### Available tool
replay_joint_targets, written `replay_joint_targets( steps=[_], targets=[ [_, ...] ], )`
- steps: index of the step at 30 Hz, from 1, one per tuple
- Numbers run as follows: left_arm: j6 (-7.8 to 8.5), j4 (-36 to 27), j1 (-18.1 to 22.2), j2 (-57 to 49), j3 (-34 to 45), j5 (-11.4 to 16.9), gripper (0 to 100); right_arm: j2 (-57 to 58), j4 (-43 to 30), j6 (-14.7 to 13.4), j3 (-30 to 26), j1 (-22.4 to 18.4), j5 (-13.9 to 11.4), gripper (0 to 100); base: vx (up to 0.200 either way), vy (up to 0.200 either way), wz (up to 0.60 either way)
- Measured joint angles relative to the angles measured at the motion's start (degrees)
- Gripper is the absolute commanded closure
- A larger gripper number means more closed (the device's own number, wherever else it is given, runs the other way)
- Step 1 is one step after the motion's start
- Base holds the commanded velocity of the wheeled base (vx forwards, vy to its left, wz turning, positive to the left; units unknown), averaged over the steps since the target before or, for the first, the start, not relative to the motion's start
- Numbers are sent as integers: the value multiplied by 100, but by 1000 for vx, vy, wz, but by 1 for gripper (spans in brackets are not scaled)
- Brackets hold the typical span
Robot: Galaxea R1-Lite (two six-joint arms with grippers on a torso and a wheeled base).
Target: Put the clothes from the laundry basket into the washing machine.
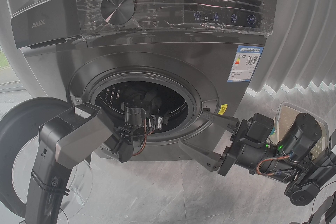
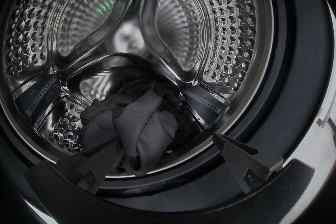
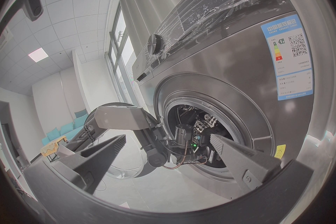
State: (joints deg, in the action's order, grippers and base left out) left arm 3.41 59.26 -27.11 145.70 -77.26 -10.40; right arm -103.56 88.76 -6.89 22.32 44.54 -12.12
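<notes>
left gripper [image 2: 167, 140]: fingers apart, empty

your right gripper [image 1: 191, 129], lower right of the head view, is spread and empty. one dark grey cloth bundle [image 2: 140, 126] lies in the steel drum [image 2: 224, 25] of the grey washing machine [image 1: 157, 56]. likely soft, light, floppy: pinch a raised fold. one white laundry basket [image 1: 284, 112], right edge.

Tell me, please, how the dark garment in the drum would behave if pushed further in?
The dark garment is bunched in soft folds, so it would probably crumple rather than slide. It looks thin, likely light. Its lower edge seems to overhang the drum lip and might snag.
</notes>
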Motion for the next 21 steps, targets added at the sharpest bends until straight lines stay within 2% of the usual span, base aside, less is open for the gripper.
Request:
replay_joint_targets(
  steps=[13, 21],
  targets=[
    [-90, 33, -229, -1025, 1467, 0, 0, 22, 0, 2, 24, 0, 2, 0, 0, 0, 0],
    [-252, 244, -478, -1921, 2631, 4, 0, 56, -2, 2, 24, 13, 2, 0, 0, 0, 0]
  ],
)
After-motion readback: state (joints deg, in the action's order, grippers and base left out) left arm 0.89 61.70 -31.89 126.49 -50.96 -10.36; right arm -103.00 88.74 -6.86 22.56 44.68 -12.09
